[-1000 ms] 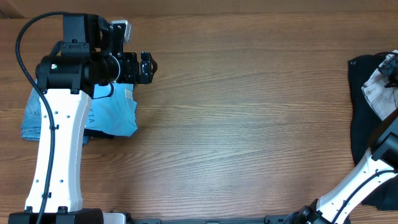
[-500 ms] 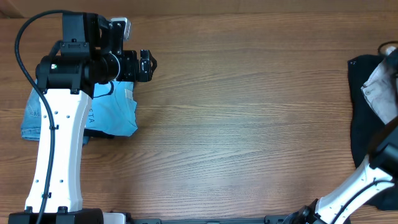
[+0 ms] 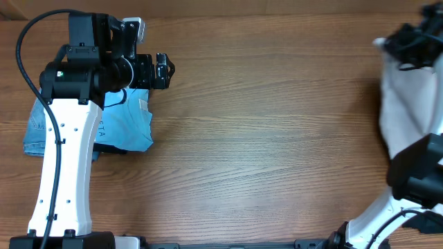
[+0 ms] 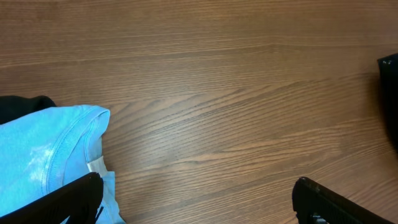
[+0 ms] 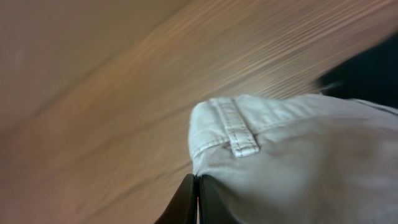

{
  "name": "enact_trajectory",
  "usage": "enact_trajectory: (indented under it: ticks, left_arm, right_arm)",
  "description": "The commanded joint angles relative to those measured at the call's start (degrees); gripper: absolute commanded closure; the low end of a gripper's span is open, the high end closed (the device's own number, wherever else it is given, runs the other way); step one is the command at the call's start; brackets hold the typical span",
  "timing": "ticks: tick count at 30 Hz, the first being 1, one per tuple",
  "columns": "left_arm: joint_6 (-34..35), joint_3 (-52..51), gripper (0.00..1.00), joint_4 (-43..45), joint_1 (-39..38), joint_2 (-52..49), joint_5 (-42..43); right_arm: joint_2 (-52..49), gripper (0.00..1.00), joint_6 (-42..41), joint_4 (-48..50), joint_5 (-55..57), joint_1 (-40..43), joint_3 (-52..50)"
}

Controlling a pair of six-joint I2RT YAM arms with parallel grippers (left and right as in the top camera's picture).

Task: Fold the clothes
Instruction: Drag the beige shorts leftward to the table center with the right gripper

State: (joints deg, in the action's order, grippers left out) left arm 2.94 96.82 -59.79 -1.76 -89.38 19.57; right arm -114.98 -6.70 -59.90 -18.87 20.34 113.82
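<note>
Since a second ago the right gripper (image 3: 414, 40) has risen and moved left and toward the back of the table (image 3: 277, 145) and carried the shorts (image 3: 400, 104) with it; they lay crumpled on the black garment (image 5: 367, 68) then, and now they hang from the gripper as a long pale sheet along the right edge of the overhead view. In the right wrist view the two dark fingers (image 5: 186, 202) are pressed together on the fabric just under the waistband edge. The cloth there is pale khaki cotton, with a stitched band along the top and one belt loop (image 5: 242, 134) sewn across it; the corner of the waistband is rounded and slightly puckered. The rest of the view is motion-blurred. The left gripper (image 4: 197, 182) hangs over bare wood with its fingers wide apart and nothing between them, beside the light blue T-shirt (image 4: 50, 149) lying at the left.
</note>
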Motion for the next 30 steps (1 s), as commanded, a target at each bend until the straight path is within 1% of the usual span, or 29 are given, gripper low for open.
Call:
enact_trajectory:
  ticks: [1,8,9,10,11,13,15,16,17,19,21,23,24,26,27,29,30]
  left_arm:
    - [0.50,2.10,0.01,0.24,0.26,1.14,0.09]
    - [0.48,3.67,0.00,0.48,0.26,4.92,-10.03]
    - [0.48,3.67,0.00,0.48,0.24,5.33,-10.69]
    - [0.35,3.67,0.00,0.46,0.24,5.86,-11.21]
    - [0.26,3.67,0.00,0.44,0.24,5.95,-11.19]
    - [0.26,3.67,0.00,0.28,0.24,5.92,-11.19]
    - [0.26,3.67,0.00,0.00,0.24,5.88,-11.19]
    - [0.26,3.67,0.00,0.00,0.24,5.88,-11.17]
    - [-0.13,3.67,0.00,0.02,0.24,5.86,-11.17]
    - [-0.24,3.65,0.00,-0.02,0.24,5.86,-11.06]
    - [-0.46,3.61,0.00,-0.22,0.17,5.68,-10.56]
    - [-1.92,3.39,0.00,-0.63,-0.35,5.03,-9.55]
    - [-3.34,3.30,0.00,-0.90,-1.09,4.44,-7.65]
    - [-6.73,3.28,0.00,-1.51,-3.43,2.58,-4.13]
    - [-7.74,3.13,0.01,-1.51,-5.05,1.33,-3.69]
    - [-10.93,2.86,0.09,-1.60,-10.45,-4.00,-3.58]
    - [-12.13,2.86,0.10,-1.70,-12.17,-6.14,-3.58]
  right_arm:
    - [0.39,0.96,2.71,-1.66,-6.62,-10.88,0.59]
    - [0.31,0.96,6.03,-2.64,-7.17,-33.55,0.57]
    - [0.31,0.96,7.96,-2.60,-7.17,-36.81,0.59]
    - [0.31,0.95,11.89,-2.62,-7.15,-42.10,0.57]
    - [0.31,0.93,14.38,-2.80,-7.13,-44.94,0.57]
    - [0.31,0.85,19.54,-3.80,-6.40,-50.49,0.59]
    - [0.31,0.68,23.32,-5.73,-1.88,-55.69,0.59]
    - [0.31,0.55,24.09,-6.54,1.88,-57.51,0.59]
    - [0.31,0.51,23.56,-6.84,6.34,-58.29,0.59]
    - [0.31,0.50,19.89,-6.78,12.22,-57.35,0.59]
    - [0.31,0.48,16.41,-6.86,13.75,-53.48,0.59]
    - [0.31,0.37,11.58,-6.19,13.68,-46.42,0.59]
    - [0.31,0.32,8.85,-5.62,13.64,-42.42,0.59]
    - [0.31,0.29,4.70,-4.72,12.13,-35.17,0.59]
    - [0.28,0.26,3.28,-4.70,10.01,-31.52,0.59]
    - [0.02,0.24,-0.79,-5.11,5.88,-23.54,0.57]
    - [-0.13,0.22,-2.12,-5.35,5.22,-21.16,0.55]
